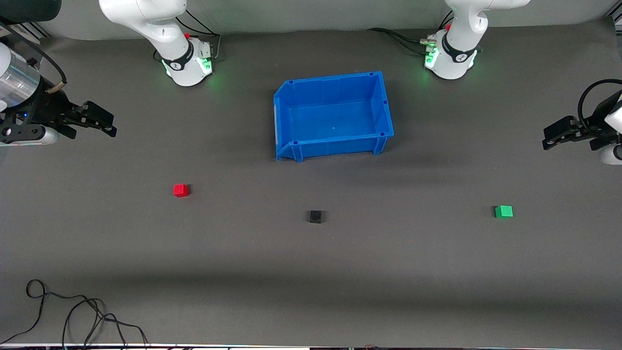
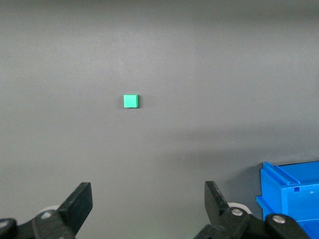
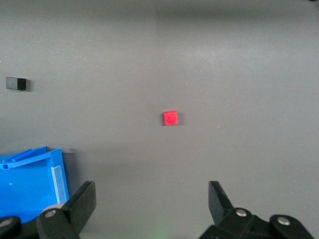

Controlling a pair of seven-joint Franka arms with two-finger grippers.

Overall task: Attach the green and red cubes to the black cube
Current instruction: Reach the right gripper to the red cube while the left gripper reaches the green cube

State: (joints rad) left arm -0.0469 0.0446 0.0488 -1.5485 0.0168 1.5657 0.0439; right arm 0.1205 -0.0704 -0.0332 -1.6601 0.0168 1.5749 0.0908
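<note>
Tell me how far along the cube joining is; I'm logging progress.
Nothing is joined yet. The red cube, black cube and green cube lie apart on the table. In hand: nothing; the left hand and right hand wait open. Both attachments remain.

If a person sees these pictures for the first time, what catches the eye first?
The blue bin, empty, sits mid-table between the two arm bases. Nearer the front camera, three tiny cubes lie apart: red cube toward the right arm's end, black cube in the middle, green cube toward the left arm's end.
</note>
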